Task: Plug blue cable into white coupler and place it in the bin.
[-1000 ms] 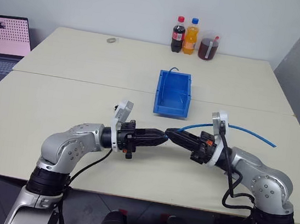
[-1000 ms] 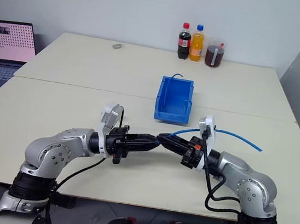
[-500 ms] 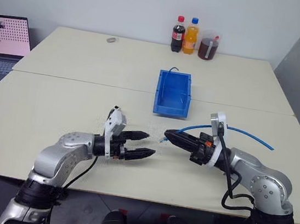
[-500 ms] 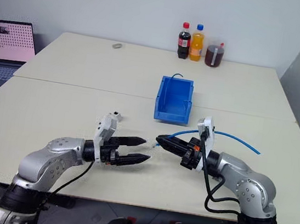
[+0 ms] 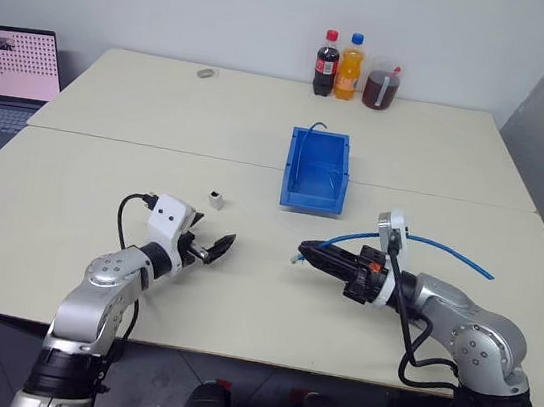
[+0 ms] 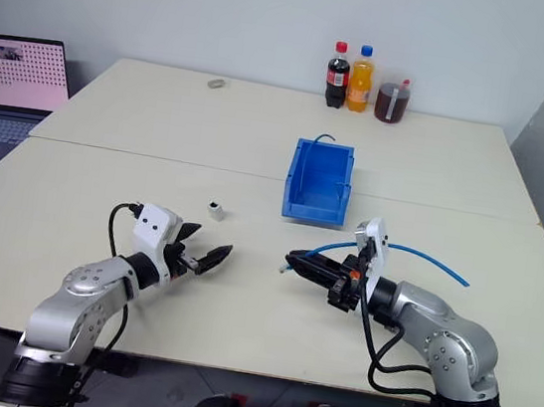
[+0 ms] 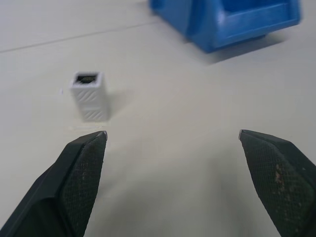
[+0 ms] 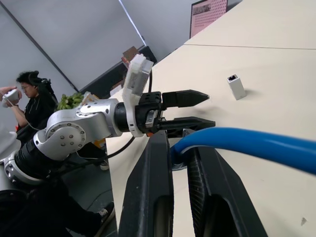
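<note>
We list: small white boxy plastic coupler (image 5: 215,197) upright on desk (image 5: 103,191) before our spread left pincer (image 7: 173,143); right pincer (image 5: 306,252) clamps thin blue cable (image 5: 447,249), ready for plugging.

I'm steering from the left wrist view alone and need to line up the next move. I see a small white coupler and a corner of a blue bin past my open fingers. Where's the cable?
Observer: The blue cable is clamped in the right gripper, its plug end poking out toward your side.
Operator: Is that gripper on the table?
Observer: It hangs well above the table, pointing across at the left gripper.
Operator: Is the bin empty?
Observer: The bin already has a thin cable inside, curling over its far rim.
Operator: Anything else near the coupler?
Observer: Nothing; the white coupler stands alone between your gripper and the bin.
</note>
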`<action>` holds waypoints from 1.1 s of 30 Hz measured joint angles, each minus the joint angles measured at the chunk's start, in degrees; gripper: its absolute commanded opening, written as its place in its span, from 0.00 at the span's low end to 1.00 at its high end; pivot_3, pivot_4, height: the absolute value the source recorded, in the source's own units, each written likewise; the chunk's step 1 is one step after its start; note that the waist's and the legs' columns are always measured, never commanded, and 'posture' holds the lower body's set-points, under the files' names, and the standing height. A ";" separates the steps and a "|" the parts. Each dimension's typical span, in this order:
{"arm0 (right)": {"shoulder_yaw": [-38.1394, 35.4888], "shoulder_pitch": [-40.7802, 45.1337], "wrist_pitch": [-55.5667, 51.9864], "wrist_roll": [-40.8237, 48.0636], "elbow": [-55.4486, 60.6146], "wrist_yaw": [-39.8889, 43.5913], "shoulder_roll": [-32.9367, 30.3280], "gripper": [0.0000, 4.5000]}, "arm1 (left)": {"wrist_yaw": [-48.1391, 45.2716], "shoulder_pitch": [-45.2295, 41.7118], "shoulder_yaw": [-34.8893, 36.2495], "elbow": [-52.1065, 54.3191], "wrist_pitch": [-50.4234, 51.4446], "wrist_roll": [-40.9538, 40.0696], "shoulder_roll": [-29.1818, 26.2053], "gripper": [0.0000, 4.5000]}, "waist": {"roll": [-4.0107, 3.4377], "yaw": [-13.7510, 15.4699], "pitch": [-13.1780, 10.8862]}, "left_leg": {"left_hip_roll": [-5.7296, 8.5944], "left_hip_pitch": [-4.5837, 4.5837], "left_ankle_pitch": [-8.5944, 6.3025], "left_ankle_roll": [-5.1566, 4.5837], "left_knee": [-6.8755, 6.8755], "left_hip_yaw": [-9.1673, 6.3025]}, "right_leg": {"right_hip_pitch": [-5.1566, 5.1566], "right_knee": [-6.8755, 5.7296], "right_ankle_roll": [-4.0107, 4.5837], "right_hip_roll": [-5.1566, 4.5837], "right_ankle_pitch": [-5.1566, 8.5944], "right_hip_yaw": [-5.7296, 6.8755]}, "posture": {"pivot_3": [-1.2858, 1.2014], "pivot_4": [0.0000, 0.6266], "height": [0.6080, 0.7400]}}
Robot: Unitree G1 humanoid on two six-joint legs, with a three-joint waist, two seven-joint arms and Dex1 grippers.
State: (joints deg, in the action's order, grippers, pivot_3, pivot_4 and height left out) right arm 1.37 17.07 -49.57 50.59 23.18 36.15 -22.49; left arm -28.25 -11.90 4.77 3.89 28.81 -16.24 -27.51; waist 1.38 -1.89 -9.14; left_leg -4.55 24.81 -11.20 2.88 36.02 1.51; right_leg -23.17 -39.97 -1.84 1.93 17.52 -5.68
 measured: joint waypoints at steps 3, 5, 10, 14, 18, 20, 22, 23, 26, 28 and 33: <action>0.02 0.12 0.28 -0.31 -0.28 0.02 0.03 0.02 | 1.08 -3.16 -0.38 -3.22 1.72 1.68 -0.54 1.00 | 0.03 0.01 -0.02 | 0.00 0.00 0.00 0.00 0.00 0.00 | 0.00 0.00 0.00 0.01 0.00 0.00 | 0.52 0.24 1.00; 0.09 0.25 0.32 -0.42 -0.62 0.02 0.09 0.02 | 1.36 -5.62 -0.64 -5.76 2.12 2.61 -0.88 1.00 | 0.03 0.02 -0.02 | 0.01 0.00 0.00 0.00 0.00 0.01 | 0.00 0.01 0.00 0.01 0.00 0.00 | 0.52 0.24 1.00; 0.32 0.44 0.42 -0.60 -0.71 -0.30 0.48 0.02 | -1.89 -14.89 -2.57 -16.54 3.37 3.10 -0.92 1.00 | 0.04 0.05 -0.03 | 0.02 0.04 0.00 0.00 0.00 0.00 | 0.00 0.01 0.00 0.01 0.00 0.02 | 0.52 0.24 1.00; 0.56 0.41 0.43 -1.14 -0.35 -1.00 0.45 0.02 | -4.44 -21.55 -4.55 -25.73 0.90 5.28 -1.01 1.00 | 0.05 0.06 -0.03 | 0.02 0.04 0.00 0.00 -0.01 0.00 | 0.00 0.01 0.00 0.02 0.00 0.02 | 0.52 0.24 1.00; 0.58 0.37 0.43 -1.73 -0.19 -1.27 0.42 0.02 | -5.50 -24.74 -5.45 -31.23 -1.62 6.77 -0.86 1.00 | 0.05 -0.03 -0.03 | 0.02 0.04 0.00 0.00 -0.02 0.00 | -0.01 0.00 0.01 0.02 0.00 0.02 | 0.52 0.24 1.00; 0.72 0.38 0.43 -2.04 0.43 -1.29 0.44 0.02 | -6.23 -26.55 -5.66 -34.09 -2.98 7.58 -0.36 1.00 | 0.05 0.05 -0.03 | 0.02 0.04 0.00 0.00 -0.02 0.00 | -0.01 0.00 0.00 0.02 0.00 0.03 | 0.52 0.24 1.00; 0.99 0.37 0.43 -2.09 0.91 -1.29 0.45 0.02 | -6.67 -27.34 -5.87 -35.51 -3.68 7.92 -0.13 1.00 | 0.05 0.04 -0.03 | 0.02 0.04 0.00 0.00 -0.02 0.01 | -0.01 0.00 0.00 0.02 0.00 0.01 | 0.52 0.24 1.00; 1.00 0.37 0.43 -2.11 0.94 -1.30 0.44 0.02 | -7.12 -27.54 -5.89 -36.05 -4.17 8.24 -0.11 1.00 | 0.05 0.04 -0.03 | 0.02 0.04 0.00 0.00 -0.02 0.01 | -0.01 0.00 0.01 0.02 0.00 0.01 | 0.52 0.24 1.00; 1.00 0.35 0.42 -2.12 0.97 -1.31 0.44 0.02 | -7.44 -27.64 -5.89 -36.34 -4.48 8.51 -0.06 0.91 | 0.05 0.05 -0.03 | 0.02 0.04 0.00 0.00 -0.01 0.01 | -0.01 0.00 0.01 0.02 0.00 0.02 | 0.52 0.24 1.00; 1.00 0.34 0.42 -2.13 1.05 -1.31 0.44 0.02 | -7.43 -27.72 -5.88 -36.44 -4.47 8.64 0.03 0.82 | 0.05 0.05 -0.03 | 0.02 0.04 0.00 0.00 -0.01 0.00 | 0.00 0.00 0.01 0.02 0.00 0.02 | 0.52 0.24 1.00; 1.00 0.35 0.41 -2.13 1.10 -1.31 0.33 0.02 | -7.37 -27.68 -5.57 -36.40 -4.19 8.72 0.04 0.59 | 0.05 0.04 -0.03 | 0.02 0.04 0.00 0.00 -0.01 0.00 | 0.00 0.00 0.01 0.02 0.00 0.02 | 0.52 0.24 1.00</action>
State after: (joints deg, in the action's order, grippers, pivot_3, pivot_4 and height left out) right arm 2.36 17.42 -49.16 48.46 24.28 34.85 -22.16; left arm -35.62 -39.58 -0.81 -32.51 24.62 -7.53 -27.47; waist 1.43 -1.85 -9.17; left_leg -4.53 24.85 -11.20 2.88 36.01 1.51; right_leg -23.18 -39.97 -1.83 1.95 17.52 -5.66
